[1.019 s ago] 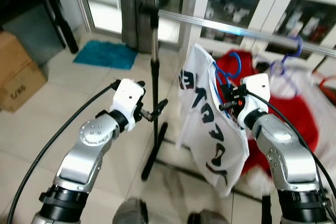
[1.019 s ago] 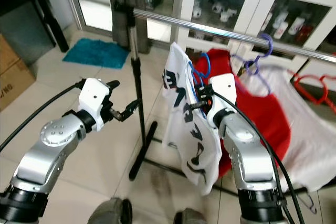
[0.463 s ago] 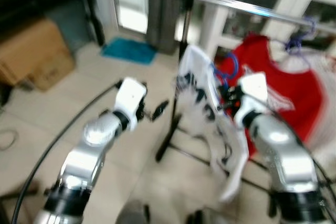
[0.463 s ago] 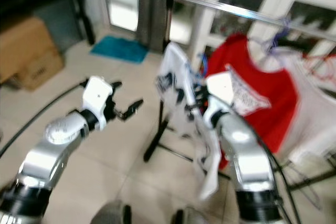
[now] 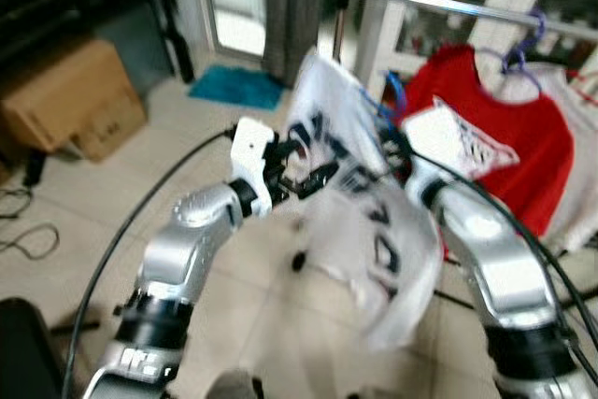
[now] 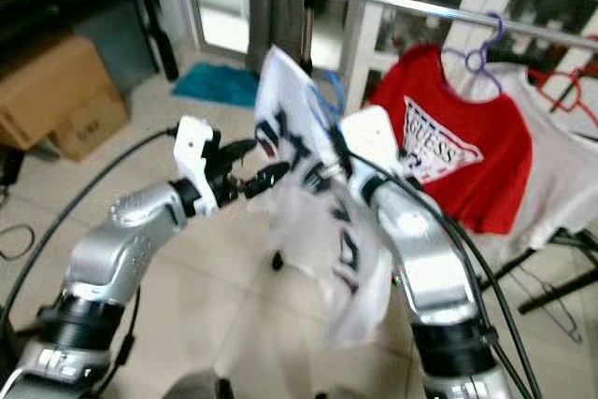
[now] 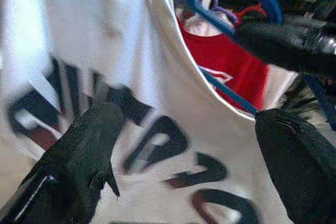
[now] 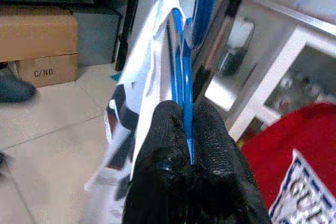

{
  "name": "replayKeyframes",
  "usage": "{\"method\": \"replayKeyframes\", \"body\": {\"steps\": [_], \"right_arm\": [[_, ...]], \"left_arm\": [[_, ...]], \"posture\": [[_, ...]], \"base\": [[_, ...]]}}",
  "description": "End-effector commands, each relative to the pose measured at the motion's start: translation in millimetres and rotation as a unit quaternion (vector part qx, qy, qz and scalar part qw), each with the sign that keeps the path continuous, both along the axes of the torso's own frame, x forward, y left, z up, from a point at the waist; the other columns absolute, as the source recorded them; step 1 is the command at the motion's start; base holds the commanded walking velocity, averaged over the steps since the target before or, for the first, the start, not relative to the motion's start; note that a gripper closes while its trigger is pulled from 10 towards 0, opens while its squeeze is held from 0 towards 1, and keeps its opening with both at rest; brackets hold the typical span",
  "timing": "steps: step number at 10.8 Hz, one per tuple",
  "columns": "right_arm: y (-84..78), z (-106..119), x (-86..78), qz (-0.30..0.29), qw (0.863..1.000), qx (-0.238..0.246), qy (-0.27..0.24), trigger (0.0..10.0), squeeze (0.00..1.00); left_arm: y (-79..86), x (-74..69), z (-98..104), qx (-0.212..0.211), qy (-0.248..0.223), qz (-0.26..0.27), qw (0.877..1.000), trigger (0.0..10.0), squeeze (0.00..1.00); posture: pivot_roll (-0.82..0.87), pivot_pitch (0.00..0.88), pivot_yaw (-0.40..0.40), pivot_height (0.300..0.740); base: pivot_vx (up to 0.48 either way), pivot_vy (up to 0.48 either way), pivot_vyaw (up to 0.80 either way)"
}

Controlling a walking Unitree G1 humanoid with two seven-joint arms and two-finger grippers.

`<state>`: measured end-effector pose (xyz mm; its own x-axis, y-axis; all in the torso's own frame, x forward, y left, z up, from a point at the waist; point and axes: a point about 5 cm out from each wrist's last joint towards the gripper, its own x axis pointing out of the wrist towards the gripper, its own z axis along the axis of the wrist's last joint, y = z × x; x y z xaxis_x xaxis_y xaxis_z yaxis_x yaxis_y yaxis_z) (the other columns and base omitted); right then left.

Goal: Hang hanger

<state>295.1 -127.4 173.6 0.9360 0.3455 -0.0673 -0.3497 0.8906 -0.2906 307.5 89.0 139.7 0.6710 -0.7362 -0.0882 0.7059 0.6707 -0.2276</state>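
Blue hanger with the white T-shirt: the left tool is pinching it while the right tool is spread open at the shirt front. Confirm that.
The sides are swapped. In the right wrist view the right tool is shut on the blue hanger carrying the white T-shirt. The left wrist view shows the left tool spread open at the shirt front.

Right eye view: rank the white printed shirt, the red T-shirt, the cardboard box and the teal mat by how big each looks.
1. white printed shirt, though it hangs nearest the camera
2. red T-shirt, close behind it in size
3. cardboard box
4. teal mat, partly hidden
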Motion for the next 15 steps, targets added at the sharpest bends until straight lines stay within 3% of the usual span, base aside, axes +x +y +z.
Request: {"method": "replayKeyframes", "body": {"steps": [1,2,4,7,8,9,15], "right_arm": [[3.2,18,-0.5,0.008,0.999,-0.012,-0.046,0.0,0.00],[6.8,21,-1.3,0.018,0.998,-0.027,-0.058,0.0,0.00],[15.3,25,-3.1,0.039,0.993,-0.080,-0.083,0.0,0.00],[23.1,30,-4.6,0.058,0.986,-0.118,-0.106,0.0,0.00],[25.5,32,-5.7,0.065,0.983,-0.127,-0.113,0.0,0.00],[26.3,32,-6.5,0.068,0.982,-0.130,-0.116,0.0,0.00],[30.1,33,-8.8,0.082,0.980,-0.138,-0.118,0.0,0.00]], "left_arm": [[-4.8,6.3,4,-0.008,0.010,-0.011,1.000,10.0,0.89],[-6.7,10.3,5,-0.026,0.017,-0.014,0.999,10.0,0.03],[-14.6,18.1,13,-0.076,0.030,-0.044,0.996,10.0,0.00],[-15.3,37.5,11,-0.072,0.038,-0.009,0.997,10.0,0.00],[-14.0,44.7,8,-0.066,0.048,0.014,0.997,3.0,0.00],[-13.9,47.6,4,-0.057,0.054,0.021,0.997,0.0,0.00],[-17.2,57.5,6,-0.057,0.031,0.005,0.998,0.0,0.00]], "posture": [[-0.08,0.000,-0.007,0.740],[-0.08,0.000,0.005,0.740],[-0.09,0.000,0.011,0.740],[-0.09,0.000,0.015,0.740],[-0.09,0.000,0.016,0.740],[-0.09,0.000,0.022,0.740],[-0.10,0.000,0.030,0.740]], "base": [[0.000,0.000,0.00],[0.000,0.000,0.00],[0.000,0.000,0.00],[0.000,0.000,0.00],[0.000,0.000,0.00],[0.000,0.000,0.00],[0.000,0.000,0.00]]}}
